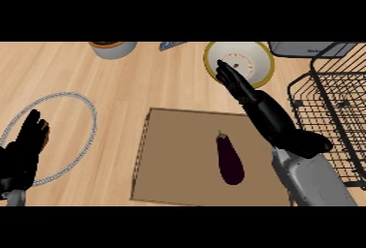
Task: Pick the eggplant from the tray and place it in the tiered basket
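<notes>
The eggplant is being left lying flat near the middle of the tray, and it is not being touched. The right hand is being held out past the tray's far edge, with its fingers over a bowl. Its fingers are being kept straight and close together, and nothing is being held in it. The left hand is being rested open, well to the left of the tray.

The eggplant looks smooth, shiny and dark purple, long and round, with one fat end and a small stem. It could probably be squeezed out sideways if it is grabbed off-center. The tray looks flat, brown and dull, and a low raised edge is being seen, so a bumped eggplant might be kept from rolling onto the bench. The tiered basket, right of the tray, is being made of thin black wire with gaps. A finger or the stem might be caught on it.
</notes>
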You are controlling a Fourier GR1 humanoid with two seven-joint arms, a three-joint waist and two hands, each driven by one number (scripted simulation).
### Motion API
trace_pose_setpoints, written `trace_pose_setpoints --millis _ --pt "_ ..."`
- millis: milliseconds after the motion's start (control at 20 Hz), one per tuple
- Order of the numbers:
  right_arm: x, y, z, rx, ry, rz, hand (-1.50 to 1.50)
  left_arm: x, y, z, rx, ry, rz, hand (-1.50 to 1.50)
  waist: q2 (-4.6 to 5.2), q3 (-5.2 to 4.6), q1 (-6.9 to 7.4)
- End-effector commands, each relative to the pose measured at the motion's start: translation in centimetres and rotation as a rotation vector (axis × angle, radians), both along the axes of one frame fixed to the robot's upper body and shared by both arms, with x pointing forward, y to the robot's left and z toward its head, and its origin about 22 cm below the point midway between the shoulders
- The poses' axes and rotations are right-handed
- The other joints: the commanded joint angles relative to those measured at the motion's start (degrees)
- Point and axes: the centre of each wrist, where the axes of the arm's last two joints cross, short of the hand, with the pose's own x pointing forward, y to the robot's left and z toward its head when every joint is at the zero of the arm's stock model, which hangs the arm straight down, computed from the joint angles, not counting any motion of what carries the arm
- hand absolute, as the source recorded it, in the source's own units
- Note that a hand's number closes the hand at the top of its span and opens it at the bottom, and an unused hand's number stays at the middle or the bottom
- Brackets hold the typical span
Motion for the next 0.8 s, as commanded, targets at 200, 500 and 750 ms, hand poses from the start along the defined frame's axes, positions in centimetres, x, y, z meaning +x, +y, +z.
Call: trace_pose_setpoints --millis 200,500,750 --pt "1.8 -5.6 3.4 -0.176 -0.095 -0.539 1.50 -1.9 -3.4 -4.1 0.036 0.050 -0.087 0.00 -0.11 -0.12 -3.60" --pt "-0.1 -10.5 -1.2 -0.015 0.089 -1.206 -1.50 -3.0 -4.7 -5.7 -0.009 0.088 -0.091 0.00 -0.64 -0.09 -8.13" --pt "-5.9 -6.4 0.6 -0.041 0.040 -1.189 -1.50 -2.9 -6.5 -6.0 -0.008 0.062 -0.156 0.00 -0.26 0.01 -3.28"
